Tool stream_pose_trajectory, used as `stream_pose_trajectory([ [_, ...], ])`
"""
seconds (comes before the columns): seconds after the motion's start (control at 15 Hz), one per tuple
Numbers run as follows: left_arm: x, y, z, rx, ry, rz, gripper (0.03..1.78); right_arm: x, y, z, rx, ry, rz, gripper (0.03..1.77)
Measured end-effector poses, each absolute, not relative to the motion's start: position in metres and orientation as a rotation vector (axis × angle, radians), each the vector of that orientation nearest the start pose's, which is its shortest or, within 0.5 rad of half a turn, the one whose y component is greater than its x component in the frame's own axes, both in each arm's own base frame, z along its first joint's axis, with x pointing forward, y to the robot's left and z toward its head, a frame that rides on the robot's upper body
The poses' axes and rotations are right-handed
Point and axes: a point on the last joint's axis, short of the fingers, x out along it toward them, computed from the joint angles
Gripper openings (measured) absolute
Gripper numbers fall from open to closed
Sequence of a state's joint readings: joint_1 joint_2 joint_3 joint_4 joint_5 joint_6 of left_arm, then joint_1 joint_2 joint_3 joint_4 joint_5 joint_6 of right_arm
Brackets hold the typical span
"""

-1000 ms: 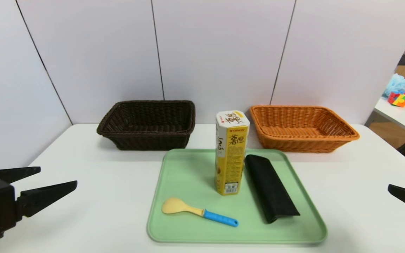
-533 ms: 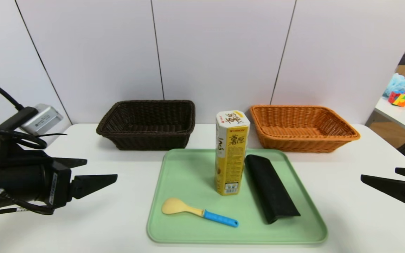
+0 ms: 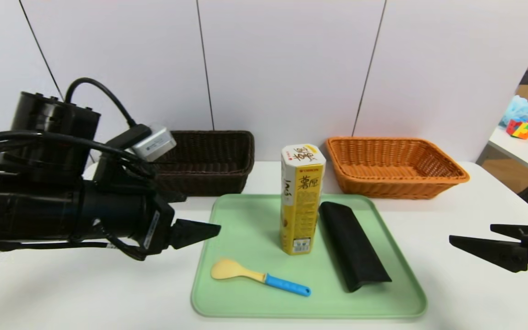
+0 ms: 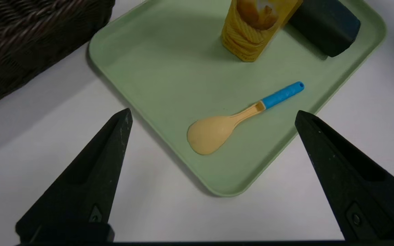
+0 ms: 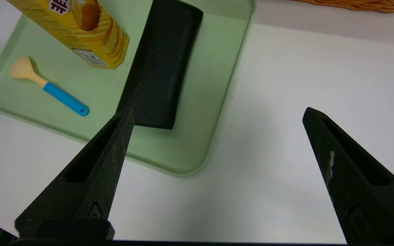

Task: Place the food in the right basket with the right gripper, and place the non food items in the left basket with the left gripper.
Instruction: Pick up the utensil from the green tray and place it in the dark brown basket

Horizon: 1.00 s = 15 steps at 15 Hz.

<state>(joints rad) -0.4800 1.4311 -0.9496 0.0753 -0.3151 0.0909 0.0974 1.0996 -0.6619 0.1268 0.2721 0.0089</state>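
- Pale green plastic tray (image 3: 245, 215) lies on the white table (image 3: 108, 293); everything below is placed relative to this tray.
- Tall yellow-and-white chip box (image 3: 301, 204) stands upright on the tray, near its middle.
- Black oblong soft case (image 3: 352, 245) lies flat on the tray, just beside the box on its right side, touching or nearly so.
- Beige spoon with a blue handle (image 3: 257, 276) lies flat on the tray's front left part, apart from the box.
- Dark brown wicker basket (image 3: 213, 160) sits on the table behind the tray's left corner, nothing seen in it.
- Orange wicker basket (image 3: 394, 167) sits behind the tray's right corner, nothing seen in it.
- Left gripper (image 4: 212, 118) hovers at the tray's left edge, fingers wide apart, holding nothing; in its wrist view the spoon lies between the fingertips, farther off.
- Right gripper (image 5: 217, 114) hovers over bare table right of the tray, fingers wide apart, nothing held.
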Motion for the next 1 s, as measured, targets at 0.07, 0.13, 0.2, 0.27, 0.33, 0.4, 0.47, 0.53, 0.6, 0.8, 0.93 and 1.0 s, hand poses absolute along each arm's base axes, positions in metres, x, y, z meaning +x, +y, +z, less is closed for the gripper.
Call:
stream_pose_trajectory([
  [0.07, 0.21, -0.123, 0.228, 0.17, 0.532, -0.834, 1.69, 0.141, 0.02, 0.207, 0.058, 0.574, 0.359, 1.7],
  [0.13, 0.215, -0.132, 0.226, 0.205, 0.528, -0.876, 1.69, 0.143, 0.02, 0.206, 0.058, 0.58, 0.359, 1.7],
  [0.2, 0.221, -0.143, 0.224, 0.227, 0.527, -0.926, 1.69, 0.145, 0.021, 0.205, 0.058, 0.591, 0.362, 1.7],
  [0.27, 0.227, -0.152, 0.221, 0.232, 0.532, -0.976, 1.69, 0.147, 0.022, 0.203, 0.058, 0.6, 0.367, 1.7],
  [0.33, 0.232, -0.161, 0.218, 0.229, 0.541, -1.03, 1.69, 0.148, 0.023, 0.201, 0.057, 0.61, 0.371, 1.7],
  [0.4, 0.236, -0.169, 0.214, 0.229, 0.55, -1.082, 1.69, 0.148, 0.023, 0.2, 0.057, 0.618, 0.374, 1.7],
  [0.47, 0.24, -0.175, 0.208, 0.234, 0.556, -1.136, 1.69, 0.149, 0.024, 0.199, 0.056, 0.624, 0.377, 1.7],
  [0.53, 0.242, -0.179, 0.203, 0.24, 0.564, -1.189, 1.69, 0.149, 0.024, 0.197, 0.057, 0.631, 0.376, 1.7],
  [0.6, 0.244, -0.181, 0.199, 0.254, 0.572, -1.245, 1.69, 0.149, 0.024, 0.196, 0.057, 0.636, 0.377, 1.7],
  [0.8, 0.247, -0.185, 0.187, 0.341, 0.575, -1.359, 1.69, 0.151, 0.024, 0.192, 0.058, 0.655, 0.377, 1.7],
  [0.93, 0.252, -0.188, 0.176, 0.42, 0.558, -1.406, 1.69, 0.152, 0.025, 0.19, 0.059, 0.665, 0.377, 1.7],
  [1.0, 0.254, -0.19, 0.17, 0.452, 0.548, -1.426, 1.69, 0.152, 0.025, 0.19, 0.06, 0.667, 0.381, 1.7],
])
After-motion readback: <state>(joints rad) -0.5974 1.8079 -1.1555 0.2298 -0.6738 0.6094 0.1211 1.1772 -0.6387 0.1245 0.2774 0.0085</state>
